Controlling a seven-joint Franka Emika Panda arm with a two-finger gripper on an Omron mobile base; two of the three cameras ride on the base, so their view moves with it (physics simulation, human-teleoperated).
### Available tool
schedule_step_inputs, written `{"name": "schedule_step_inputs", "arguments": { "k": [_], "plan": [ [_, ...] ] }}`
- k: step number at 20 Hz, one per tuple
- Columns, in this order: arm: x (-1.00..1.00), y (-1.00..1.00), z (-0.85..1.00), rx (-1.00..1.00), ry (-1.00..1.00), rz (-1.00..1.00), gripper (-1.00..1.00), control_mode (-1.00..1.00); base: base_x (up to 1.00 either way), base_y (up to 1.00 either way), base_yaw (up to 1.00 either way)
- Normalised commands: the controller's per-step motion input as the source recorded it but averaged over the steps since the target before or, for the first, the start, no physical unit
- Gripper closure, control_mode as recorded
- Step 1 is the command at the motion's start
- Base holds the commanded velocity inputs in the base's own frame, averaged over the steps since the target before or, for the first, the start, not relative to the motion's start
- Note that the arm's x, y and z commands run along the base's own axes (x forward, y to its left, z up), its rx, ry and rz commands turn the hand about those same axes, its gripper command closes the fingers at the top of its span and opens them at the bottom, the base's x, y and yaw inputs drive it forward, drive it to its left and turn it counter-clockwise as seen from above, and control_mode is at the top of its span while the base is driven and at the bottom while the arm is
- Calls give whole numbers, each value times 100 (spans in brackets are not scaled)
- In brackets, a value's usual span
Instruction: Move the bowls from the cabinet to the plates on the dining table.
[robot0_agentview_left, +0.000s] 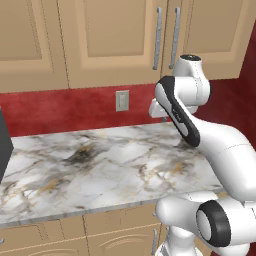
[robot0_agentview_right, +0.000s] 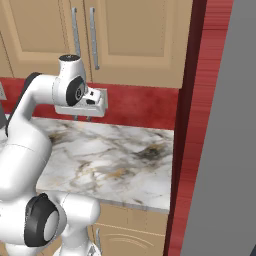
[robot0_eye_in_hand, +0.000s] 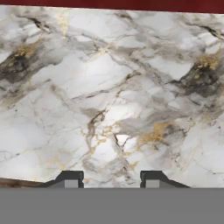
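The cabinet (robot0_agentview_left: 112, 40) hangs on the wall above the counter, its raised-panel doors shut, and the two silver bar handles (robot0_agentview_right: 94, 37) stand side by side. The bowls are hidden, and the plates and the dining table are out of view. My gripper (robot0_agentview_right: 82, 118) hovers high above the marble counter (robot0_agentview_left: 100, 165), below the cabinet's handles, pointing down. In the hand view the gripper (robot0_eye_in_hand: 110, 180) is open: its two dark fingertips (robot0_eye_in_hand: 70, 179) stand apart over bare marble, with nothing between them.
A red backsplash with a wall outlet (robot0_agentview_left: 122, 100) runs behind the counter. A dark appliance (robot0_agentview_left: 4, 145) sits at the counter's left end. A tall grey panel (robot0_agentview_right: 220, 150) and a red wall edge close off the right side.
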Motion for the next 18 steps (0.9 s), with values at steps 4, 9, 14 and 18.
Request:
{"name": "schedule_step_inputs", "arguments": {
  "k": [4, 9, 14, 18],
  "plan": [
    [-8, 3, 4, -1, -1, 0, -100, -100, 0, 0, 0],
    [-6, 2, 40, -3, -6, 0, -100, -100, 0, 0, 0],
    [-1, -6, 46, -1, -7, 0, -100, -100, 0, 0, 0],
    [0, 0, 52, -3, -7, 0, -100, -100, 0, 0, 0]
  ]
}}
